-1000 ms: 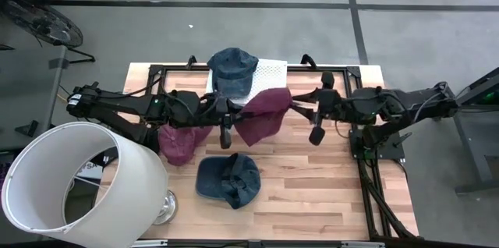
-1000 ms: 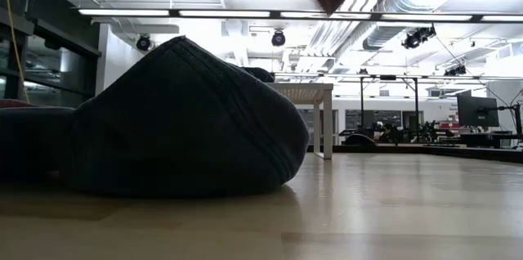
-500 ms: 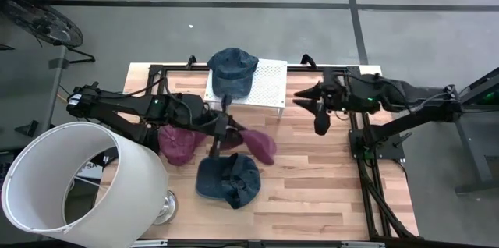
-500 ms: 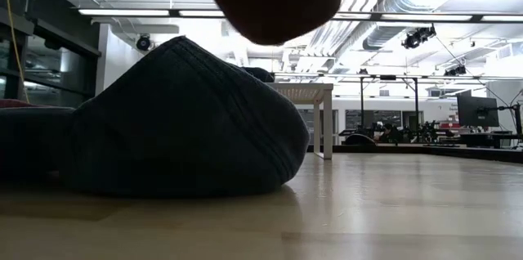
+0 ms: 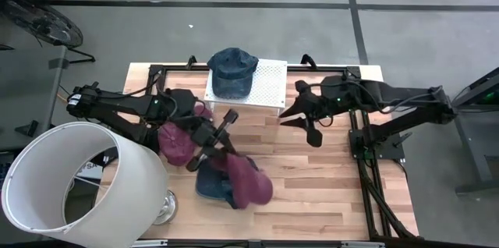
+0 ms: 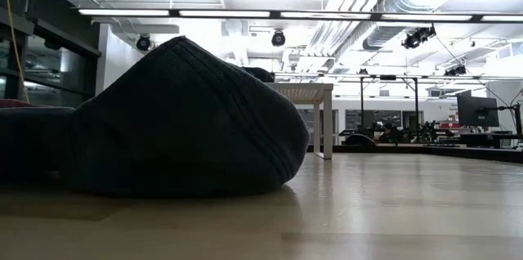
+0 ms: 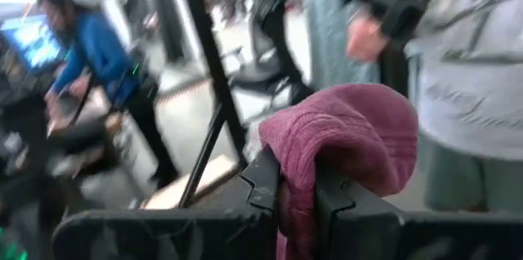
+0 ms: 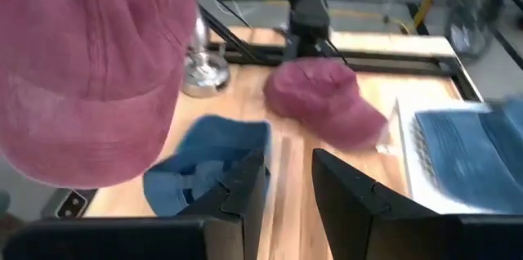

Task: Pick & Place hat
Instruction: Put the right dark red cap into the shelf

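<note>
**Maroon hat changes hands and swings out over the blue one**

The left hand [image 5: 228,154] now carries the maroon hat [image 5: 248,182] alone, clenched on a fold of its fabric, as the left wrist view shows with the cloth pinched between the two dark fingers [image 7: 263,180]. A second ago both arms held this hat stretched between them near the white perforated stand [image 5: 265,84] at the back of the table [image 5: 327,193]. Since then the right hand [image 5: 308,120] has let go and sunk a little lower, fingers apart with nothing between them, hanging above the bare boards. The left arm has meanwhile swung the hat forward, so that it now hangs over the blue hat [image 5: 212,184] lying near the table's front edge, covering much of it from above; whether the two touch cannot be told.

A second maroon hat [image 5: 176,143] lies on the table beside the left arm, and another blue hat [image 5: 232,72] sits on the stand. A white lampshade [image 5: 70,182] fills the near left corner.

The handover looks complete, which leaves the placing to the left arm. Where the hat is meant to land is not evident; releasing here would likely drop it onto the blue hat below.
</note>
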